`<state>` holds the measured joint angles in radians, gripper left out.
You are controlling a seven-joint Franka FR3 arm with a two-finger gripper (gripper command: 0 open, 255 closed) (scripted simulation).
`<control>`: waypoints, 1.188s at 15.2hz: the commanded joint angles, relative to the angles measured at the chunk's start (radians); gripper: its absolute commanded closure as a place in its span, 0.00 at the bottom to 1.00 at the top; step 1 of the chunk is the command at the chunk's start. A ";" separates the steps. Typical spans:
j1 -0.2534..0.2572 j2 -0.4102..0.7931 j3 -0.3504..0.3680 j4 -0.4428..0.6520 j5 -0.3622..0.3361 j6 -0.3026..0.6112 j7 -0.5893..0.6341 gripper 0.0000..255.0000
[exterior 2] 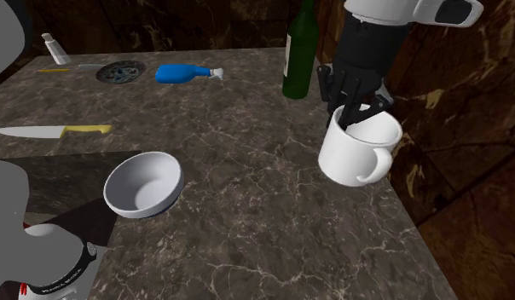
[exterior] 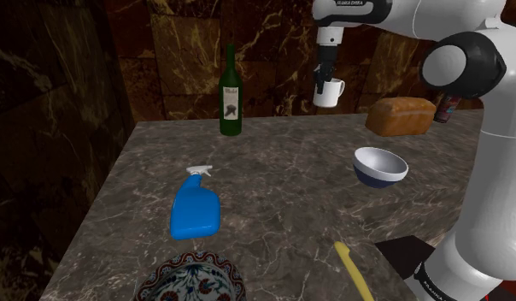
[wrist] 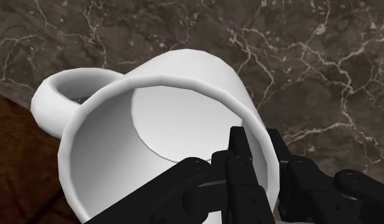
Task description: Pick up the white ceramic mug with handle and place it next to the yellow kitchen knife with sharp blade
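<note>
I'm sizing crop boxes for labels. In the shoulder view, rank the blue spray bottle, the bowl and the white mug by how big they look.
1. blue spray bottle, though it lies nearest the camera
2. bowl
3. white mug, farthest back

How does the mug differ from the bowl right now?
The mug hangs from the gripper, clamped at its rim, clear of the countertop; the bowl sits upright on it, untouched. The mug is tall with a handle; the bowl is wide, shallow, handleless. The mug is white all over; the bowl's outside looks dark blue in the shoulder view. Both are empty, white inside.
</note>
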<state>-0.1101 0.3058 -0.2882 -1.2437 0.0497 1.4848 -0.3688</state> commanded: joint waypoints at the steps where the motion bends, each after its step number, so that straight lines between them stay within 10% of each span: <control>1: -0.004 0.014 0.000 0.052 0.004 -0.039 0.000 1.00; 11: -0.043 0.122 -0.001 0.357 0.036 -0.237 -0.011 1.00; 18: 0.104 -0.225 0.037 -0.128 -0.059 -0.092 0.127 1.00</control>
<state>-0.0240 0.1214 -0.2605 -1.3196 0.0013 1.3802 -0.2675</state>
